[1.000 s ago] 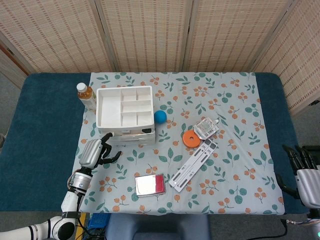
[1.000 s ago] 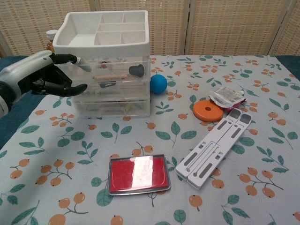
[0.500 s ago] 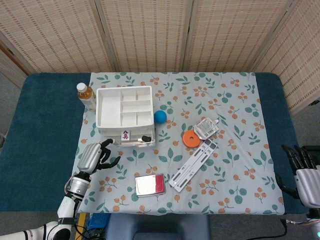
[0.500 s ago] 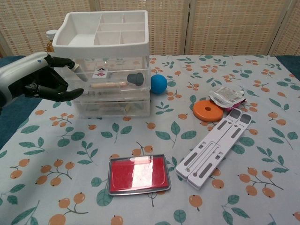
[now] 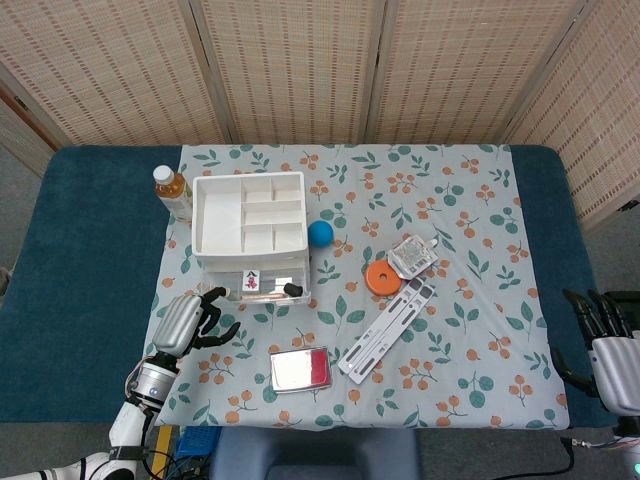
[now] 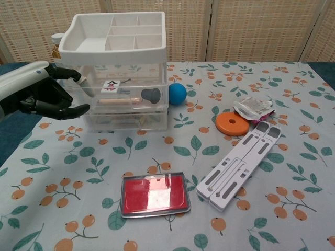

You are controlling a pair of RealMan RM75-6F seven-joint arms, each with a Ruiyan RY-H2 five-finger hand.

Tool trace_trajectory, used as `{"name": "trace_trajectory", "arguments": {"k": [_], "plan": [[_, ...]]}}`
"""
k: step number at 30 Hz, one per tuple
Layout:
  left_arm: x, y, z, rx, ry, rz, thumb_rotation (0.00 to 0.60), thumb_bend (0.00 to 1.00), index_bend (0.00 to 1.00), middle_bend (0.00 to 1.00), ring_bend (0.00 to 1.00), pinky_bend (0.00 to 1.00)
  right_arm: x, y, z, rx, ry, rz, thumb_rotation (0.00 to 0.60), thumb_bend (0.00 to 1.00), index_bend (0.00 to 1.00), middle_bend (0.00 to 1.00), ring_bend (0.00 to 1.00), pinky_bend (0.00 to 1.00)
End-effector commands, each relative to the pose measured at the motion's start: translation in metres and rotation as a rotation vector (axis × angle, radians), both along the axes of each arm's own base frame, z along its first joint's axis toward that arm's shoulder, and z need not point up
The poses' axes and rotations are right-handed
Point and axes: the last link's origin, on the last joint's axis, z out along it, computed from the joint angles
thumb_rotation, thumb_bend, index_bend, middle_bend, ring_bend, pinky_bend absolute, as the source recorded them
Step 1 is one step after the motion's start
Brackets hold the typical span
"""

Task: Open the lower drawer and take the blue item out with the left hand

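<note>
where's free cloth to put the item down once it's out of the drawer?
Free: the front-left cloth between the left hand, the drawer unit and the red case; also the far right beyond the white stand. Crowded: the middle right, where blue ball, orange disc, packet and stand cluster.

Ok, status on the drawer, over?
Left hand at upper drawer front corner, grip unclear; right hand open, idle. That drawer out, lower drawer shut. No blue item visible inside; nothing blocking.

A blue ball (image 6: 177, 93), an orange disc (image 6: 232, 124) and a red-topped tin (image 6: 155, 194) lie on leaf-patterned cloth (image 6: 272, 172).
</note>
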Motion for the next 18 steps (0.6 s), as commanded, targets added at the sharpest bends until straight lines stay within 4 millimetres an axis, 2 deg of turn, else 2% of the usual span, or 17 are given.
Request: {"name": "trace_trajectory", "arguments": {"k": [1, 18], "plan": [[0.0, -0.003, 0.0, -0.003, -0.001, 0.001, 0.6, 0.3, 0.41, 0.93, 1.0, 1.0, 0.0, 0.0, 0.0, -0.001, 0.0, 0.0, 0.6, 0.43, 0.0, 0.11, 0.0, 0.02], [0.0, -0.014, 0.002, -0.01, -0.016, 0.002, 0.6, 0.3, 0.43, 0.93, 1.0, 1.0, -0.002, 0.0, 0.0, 0.0, -0.004, -0.003, 0.6, 0.43, 0.0, 0.11, 0.0, 0.02]]}}
